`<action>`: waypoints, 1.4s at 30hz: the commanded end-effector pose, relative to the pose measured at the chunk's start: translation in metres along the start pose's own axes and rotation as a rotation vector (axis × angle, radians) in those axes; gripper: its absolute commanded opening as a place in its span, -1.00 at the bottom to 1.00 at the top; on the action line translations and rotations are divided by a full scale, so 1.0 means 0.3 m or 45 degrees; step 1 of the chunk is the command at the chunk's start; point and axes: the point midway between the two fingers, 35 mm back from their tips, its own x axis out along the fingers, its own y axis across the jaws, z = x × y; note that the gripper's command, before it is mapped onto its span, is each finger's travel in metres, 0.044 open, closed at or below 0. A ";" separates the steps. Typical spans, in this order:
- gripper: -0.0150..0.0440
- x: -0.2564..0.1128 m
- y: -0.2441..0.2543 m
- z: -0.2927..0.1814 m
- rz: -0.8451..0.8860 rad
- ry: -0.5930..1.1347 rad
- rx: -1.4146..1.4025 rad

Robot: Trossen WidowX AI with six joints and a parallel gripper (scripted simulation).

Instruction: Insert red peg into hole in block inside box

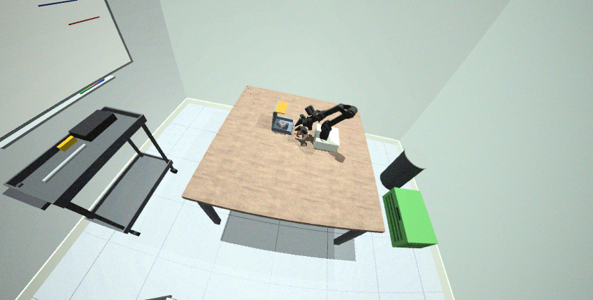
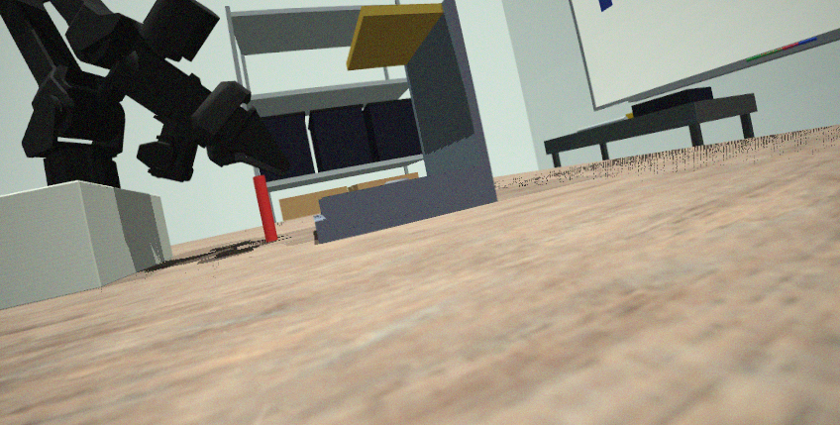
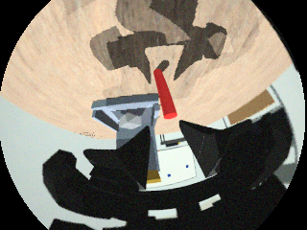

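The red peg (image 1: 298, 133) (image 2: 264, 208) (image 3: 165, 95) stands upright on the table in front of the box. My gripper (image 1: 296, 127) (image 3: 164, 126) is partly open with nothing between its fingers. In the exterior view, its fingers slant down toward the box, with the tips just above the peg's top. The grey-blue box (image 2: 406, 202) (image 3: 126, 103) has a tall back wall and low sides. The yellow roof (image 1: 281, 107) (image 2: 394, 35) (image 3: 153, 176) juts from the top of the back wall. The grey block (image 1: 282, 124) (image 3: 131, 120) sits inside; its hole is not clearly visible.
The arm's white base block (image 1: 326, 143) (image 2: 47, 238) stands on the wooden table (image 1: 266, 180) on the other side of the peg from the box. The box's low side wall hides the block in the exterior view. A cart, shelf and green cabinet stand away from the table.
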 end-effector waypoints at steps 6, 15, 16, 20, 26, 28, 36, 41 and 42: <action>0.25 0.033 -0.005 0.047 0.001 -0.009 0.012; 0.25 0.057 -0.014 0.089 0.001 -0.010 0.012; 0.25 0.059 -0.015 0.093 0.001 -0.010 0.013; 0.25 0.065 -0.020 0.108 0.000 -0.010 0.013; -0.01 0.064 -0.017 0.099 -0.003 -0.006 0.004; -0.19 0.064 -0.017 0.099 -0.003 -0.006 0.004; -0.49 0.064 -0.017 0.099 -0.003 -0.006 0.004; -0.49 0.063 -0.017 0.097 -0.003 -0.006 0.004; -0.49 0.062 -0.016 0.095 -0.003 -0.006 0.004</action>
